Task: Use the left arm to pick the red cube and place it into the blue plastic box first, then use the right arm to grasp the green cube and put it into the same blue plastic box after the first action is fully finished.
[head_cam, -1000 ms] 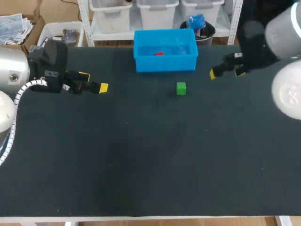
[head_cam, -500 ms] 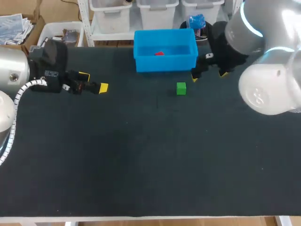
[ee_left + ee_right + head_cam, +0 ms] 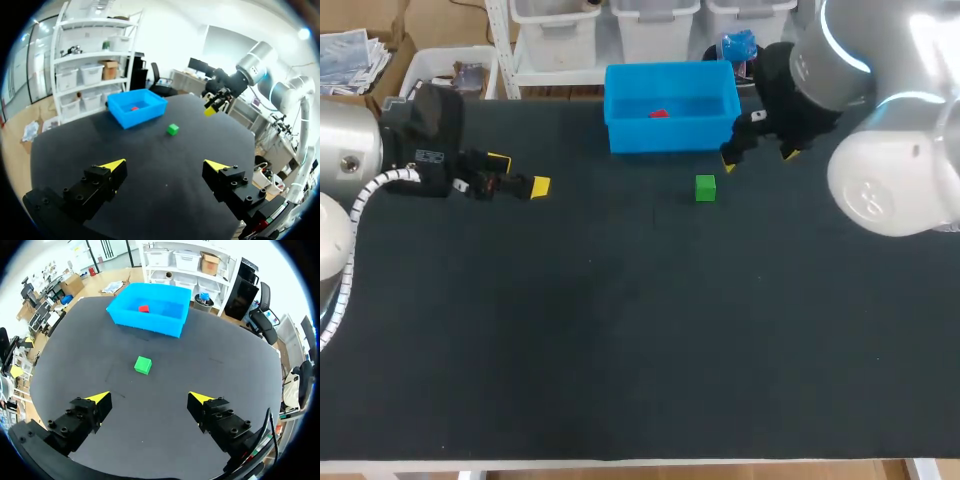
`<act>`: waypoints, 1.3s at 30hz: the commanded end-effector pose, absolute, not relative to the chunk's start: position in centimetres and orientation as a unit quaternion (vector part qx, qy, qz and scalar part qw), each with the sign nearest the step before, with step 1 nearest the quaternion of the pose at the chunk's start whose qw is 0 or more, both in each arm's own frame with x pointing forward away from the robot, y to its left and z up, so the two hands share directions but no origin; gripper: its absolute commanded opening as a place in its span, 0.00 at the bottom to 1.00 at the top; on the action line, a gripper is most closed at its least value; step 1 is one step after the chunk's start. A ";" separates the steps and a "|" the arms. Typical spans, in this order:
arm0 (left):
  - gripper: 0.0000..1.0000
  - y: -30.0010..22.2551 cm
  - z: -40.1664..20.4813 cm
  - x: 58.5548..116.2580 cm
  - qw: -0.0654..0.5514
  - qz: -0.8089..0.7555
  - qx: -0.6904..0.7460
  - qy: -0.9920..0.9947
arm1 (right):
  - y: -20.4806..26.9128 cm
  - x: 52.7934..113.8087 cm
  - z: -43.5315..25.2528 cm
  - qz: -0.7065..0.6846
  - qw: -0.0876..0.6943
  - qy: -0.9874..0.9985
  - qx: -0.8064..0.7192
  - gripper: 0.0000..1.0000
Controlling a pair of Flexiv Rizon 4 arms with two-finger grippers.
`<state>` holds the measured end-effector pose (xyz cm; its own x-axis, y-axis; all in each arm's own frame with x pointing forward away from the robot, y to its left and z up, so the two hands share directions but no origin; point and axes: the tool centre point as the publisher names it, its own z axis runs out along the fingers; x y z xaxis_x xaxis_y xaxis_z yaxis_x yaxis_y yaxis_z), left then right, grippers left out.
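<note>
The red cube (image 3: 658, 113) lies inside the blue plastic box (image 3: 672, 133) at the table's back edge. It also shows in the box in the left wrist view (image 3: 134, 108) and the right wrist view (image 3: 144, 309). The green cube (image 3: 705, 187) sits on the black table just in front of the box. My right gripper (image 3: 758, 157) hangs open above the table, right of the green cube (image 3: 143, 364), which lies ahead of its fingers. My left gripper (image 3: 518, 174) stands open at the far left, empty, well away from the green cube (image 3: 173, 129).
The black table (image 3: 640, 340) stretches wide in front of the cubes. The blue box (image 3: 149, 319) stands ahead of the green cube in the right wrist view, and the blue box (image 3: 136, 108) is far ahead of my left gripper (image 3: 165, 169).
My right arm has swung left from the table's right side toward the green cube. The left arm has stayed still.
</note>
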<state>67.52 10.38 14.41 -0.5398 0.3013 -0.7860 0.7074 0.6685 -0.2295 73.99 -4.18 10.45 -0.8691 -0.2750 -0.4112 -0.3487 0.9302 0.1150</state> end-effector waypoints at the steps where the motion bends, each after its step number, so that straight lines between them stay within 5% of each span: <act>1: 1.00 10.5 14.3 67.4 0.376 -0.275 0.302 0.832 | -4.2 73.8 10.6 0.091 0.200 0.962 -0.161 1.00; 39: 1.00 10.5 14.3 67.4 0.376 -0.275 0.302 0.832 | 1.6 78.2 6.2 0.013 0.134 0.989 -0.057 1.00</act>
